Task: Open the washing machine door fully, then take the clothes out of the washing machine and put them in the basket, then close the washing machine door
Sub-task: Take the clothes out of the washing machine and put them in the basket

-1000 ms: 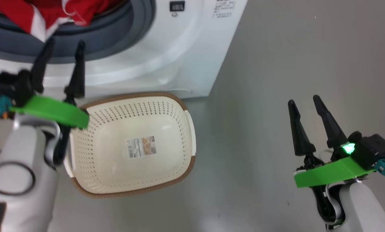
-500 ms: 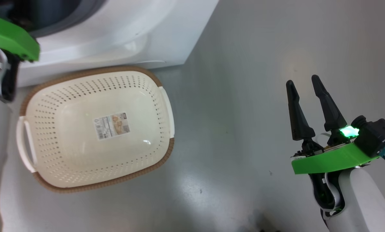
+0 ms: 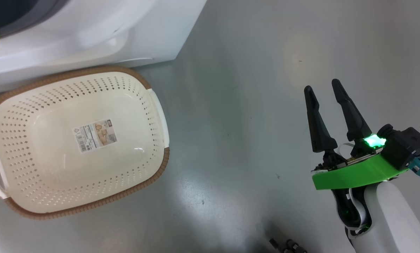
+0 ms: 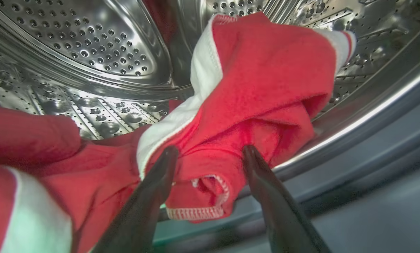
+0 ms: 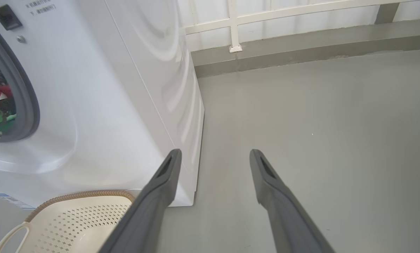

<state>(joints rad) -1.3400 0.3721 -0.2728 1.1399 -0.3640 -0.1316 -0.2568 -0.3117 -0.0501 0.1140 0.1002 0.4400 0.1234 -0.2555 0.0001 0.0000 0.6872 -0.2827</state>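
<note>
In the left wrist view my left gripper [image 4: 210, 154] is inside the steel drum [image 4: 90, 45], open, its two dark fingers straddling a fold of the red clothes [image 4: 266, 80] with white trim. More red fabric lies at the lower left. The white washing machine [image 3: 90, 31] stands at the top left of the head view, with the cream basket [image 3: 87, 71] on the floor in front of it, nothing in it but a paper label. My right gripper [image 3: 320, 85] hangs open over bare floor, well right of the basket. The washing machine door is out of view.
The right wrist view shows the washing machine's side [image 5: 143, 88], the basket's rim [image 5: 80, 194] at the lower left, open grey floor ahead, and a grey kerb [image 5: 301, 49] with a white rail [image 5: 231, 24] at the far wall. A small dark object [image 3: 287, 246] lies at the head view's bottom edge.
The head camera has swung, shifting the machine and basket left and up. My left gripper has gone from the drum's rubber ring into the drum, leaving the head view. The right gripper stays open.
</note>
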